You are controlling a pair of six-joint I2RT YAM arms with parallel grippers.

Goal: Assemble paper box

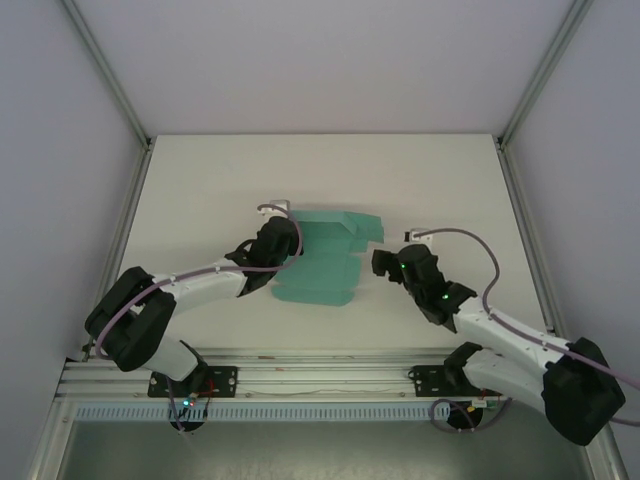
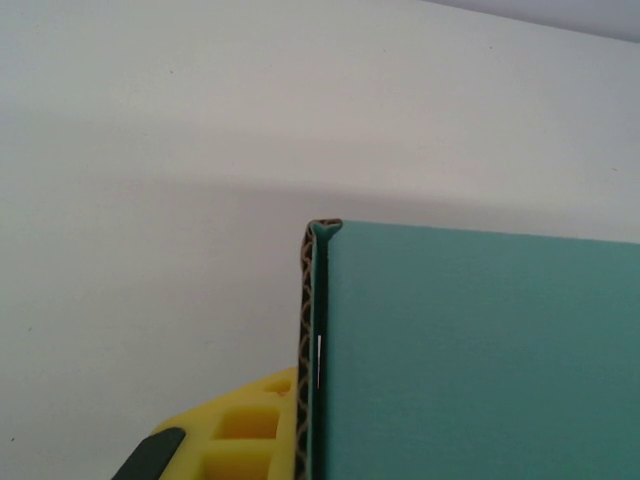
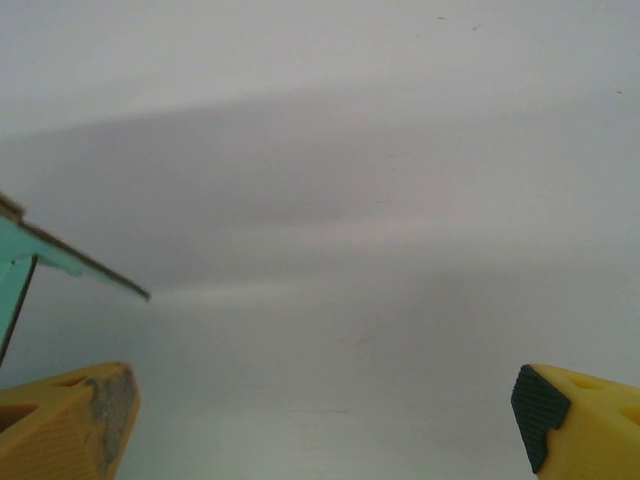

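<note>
Nearest, on the right: right fingers (image 3: 70,420) spread wide and empty, just beside the right edge of the paper box (image 1: 325,265), touching nothing. A little farther, on the left: left fingers (image 2: 240,430) drawn narrow on the box's folded left wall, doubled card edge upright against the yellow pad. Cannot see the second pad behind the card, so probably a true pinch rather than a lean. Farther still, about mid-bench (image 1: 200,190): a creased teal sheet, near panel flat, far-right flap raised and not yet tucked.

Could go wrong in several ways from here:

- Could spring open at the doubled wall if let go before another flap locks it, given how stiffly such card fights its crease.
- Could slide or pivot across the smooth bench under a sideways push from the right, with just one edge anchored.
- Could buckle off-line if squeezed across the raised flap instead of folded along its score.
- Could tear at the left wall if dragged rightward against the pinch.
</note>
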